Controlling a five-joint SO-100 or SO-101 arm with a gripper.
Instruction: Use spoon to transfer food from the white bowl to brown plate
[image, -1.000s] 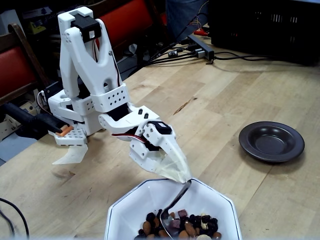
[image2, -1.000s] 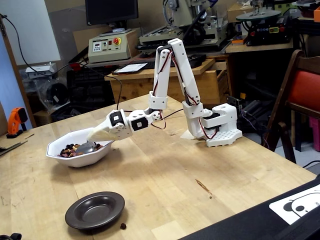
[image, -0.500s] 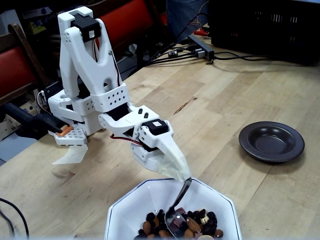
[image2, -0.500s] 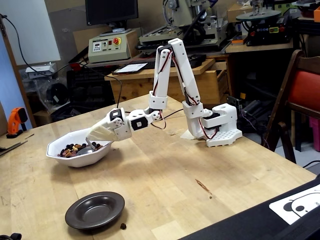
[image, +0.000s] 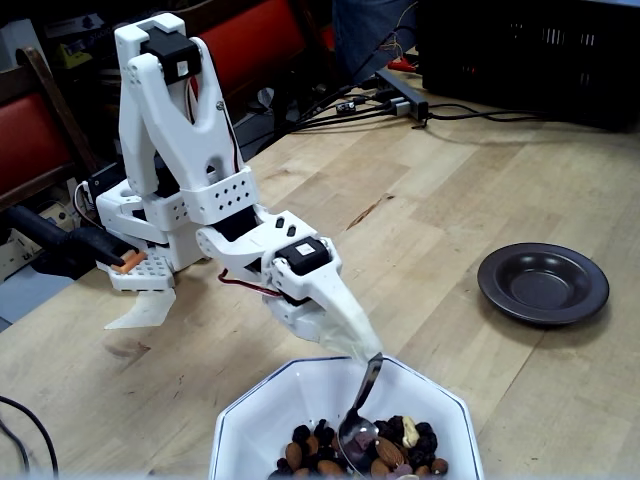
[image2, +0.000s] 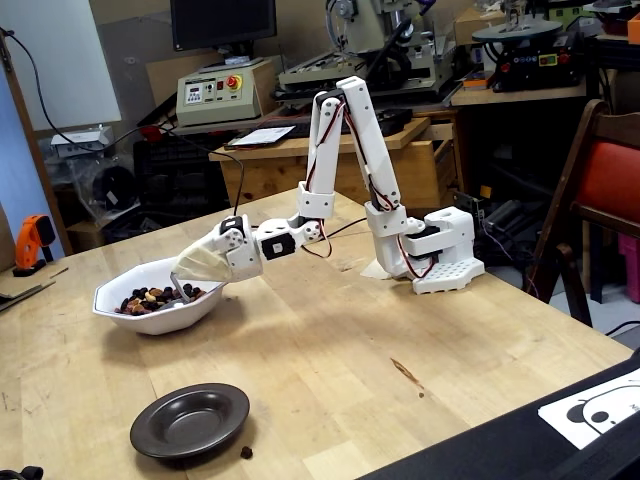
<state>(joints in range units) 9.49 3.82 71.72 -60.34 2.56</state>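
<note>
The end effector (image: 371, 352) pinches the bent handle of the spoon (image: 356, 432), whose oval bowl is dipped into the food (image: 385, 455) heaped in the white bowl (image: 255, 420) at the near edge of the desk (image: 450, 200) in a fixed view. The brown plate (image2: 190, 420) sits empty, well apart from the white bowl, with one dark crumb (image2: 246, 452) just beside it

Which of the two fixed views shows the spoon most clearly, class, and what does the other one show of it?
The close fixed view: the spoon shows its bent handle and its bowl down among the food. In the far fixed view, across the table, the spoon is only a small grey glint at the white bowl.
</note>
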